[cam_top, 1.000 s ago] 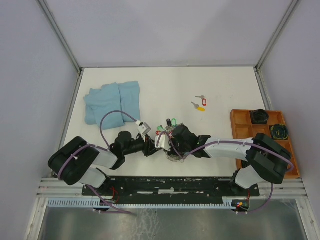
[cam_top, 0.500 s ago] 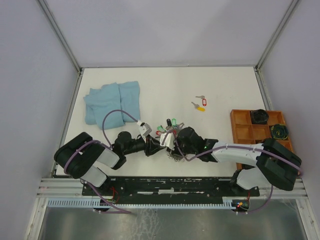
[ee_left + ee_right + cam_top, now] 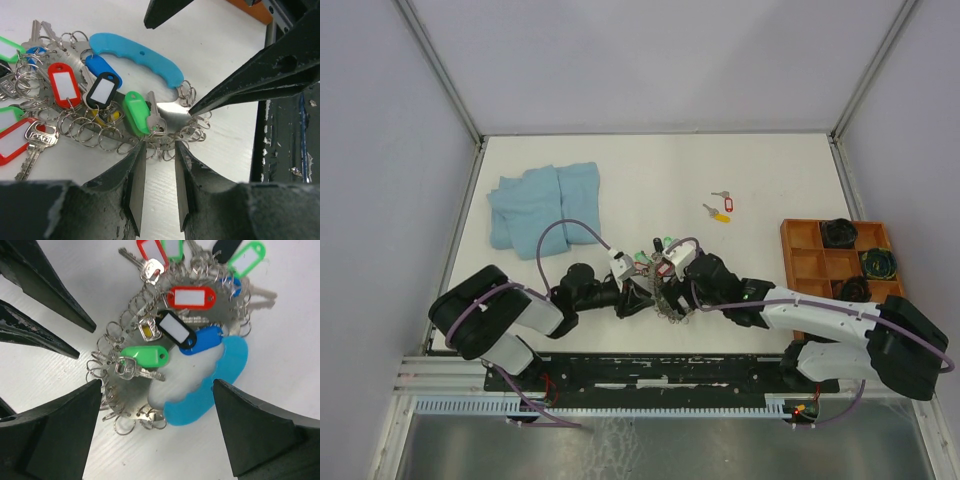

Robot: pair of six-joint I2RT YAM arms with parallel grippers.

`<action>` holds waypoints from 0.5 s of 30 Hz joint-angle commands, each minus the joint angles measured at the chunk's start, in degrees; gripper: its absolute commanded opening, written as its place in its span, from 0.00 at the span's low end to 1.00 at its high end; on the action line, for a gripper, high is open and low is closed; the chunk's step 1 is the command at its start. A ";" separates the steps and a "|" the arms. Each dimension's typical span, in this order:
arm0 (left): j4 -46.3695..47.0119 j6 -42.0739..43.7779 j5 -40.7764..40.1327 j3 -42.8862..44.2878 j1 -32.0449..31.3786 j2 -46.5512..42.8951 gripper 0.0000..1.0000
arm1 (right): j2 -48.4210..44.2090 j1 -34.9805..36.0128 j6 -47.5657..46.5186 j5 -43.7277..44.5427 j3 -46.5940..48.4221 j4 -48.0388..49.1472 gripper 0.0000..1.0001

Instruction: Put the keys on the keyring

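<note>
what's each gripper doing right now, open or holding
Left gripper: partly shut, jaws straddling the edge of the keyring; a firm grip cannot be told.
Right gripper: open wide above the keyring, holding nothing.

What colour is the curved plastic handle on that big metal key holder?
Light blue curved plastic handle; the right wrist view shows it best.

Crumpled light blue cloth [image 3: 543, 209] on the white table [image 3: 770, 170] at back left, orange compartment tray [image 3: 804, 253] at right edge holding dark round objects [image 3: 839, 232]

Keyring [image 3: 220, 367]: steel plate, blue handle, rim of small rings, flat on table; tagged keys [image 3: 142, 362] hang on it; two keys [image 3: 719, 208] lie apart.
</note>
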 commanded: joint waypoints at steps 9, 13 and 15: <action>-8.57 7.39 -0.29 5.15 -0.24 -0.02 0.29 | 7.99 -4.18 17.76 -2.28 8.00 -4.77 0.64; -10.79 9.67 0.40 5.81 -0.23 -0.23 0.25 | 10.42 -5.67 18.89 -3.35 7.83 -3.28 0.57; -11.96 10.29 0.66 6.54 -0.19 0.26 0.24 | 12.31 -6.20 19.38 -4.60 7.83 -2.26 0.57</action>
